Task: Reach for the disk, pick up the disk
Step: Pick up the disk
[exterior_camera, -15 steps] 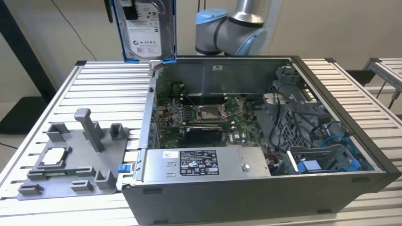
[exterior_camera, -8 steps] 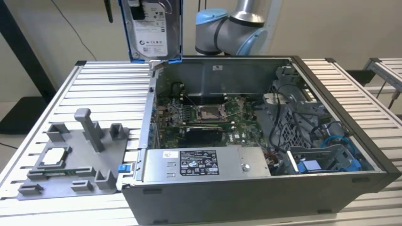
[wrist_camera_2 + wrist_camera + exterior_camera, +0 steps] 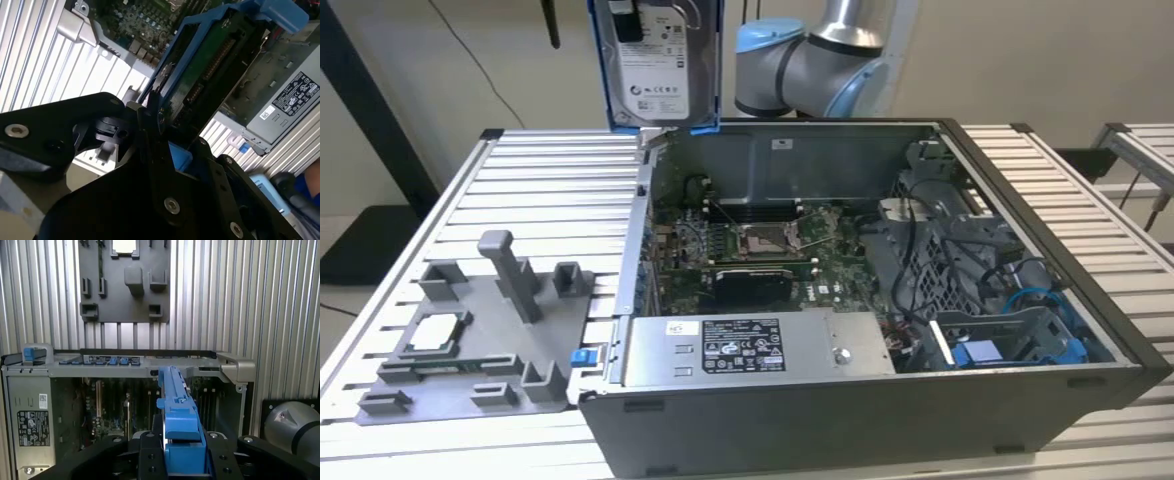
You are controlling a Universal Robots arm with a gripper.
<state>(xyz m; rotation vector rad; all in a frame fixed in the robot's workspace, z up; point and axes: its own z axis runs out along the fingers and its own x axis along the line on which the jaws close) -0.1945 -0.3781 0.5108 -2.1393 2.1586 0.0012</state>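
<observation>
The disk (image 3: 660, 70) hangs upright above the back left corner of the open computer case, its white label facing the exterior camera and a blue bracket framing it. In the second wrist view the disk (image 3: 210, 55) shows its green circuit side inside the blue frame. The first wrist view sees the disk (image 3: 176, 400) edge-on, over the case. My gripper (image 3: 182, 457) is shut on the disk's end, with a black finger on either side of the blue bracket. The same grip of the gripper (image 3: 167, 142) appears in the second wrist view.
The open computer case (image 3: 881, 140) stands on a slatted metal table (image 3: 547, 190), with a grey power supply box (image 3: 747, 345) at its front. On the exterior view's left lies a grey fixture plate (image 3: 494, 380) holding a small square chip (image 3: 438, 328). The arm's base (image 3: 814, 60) rises behind the case.
</observation>
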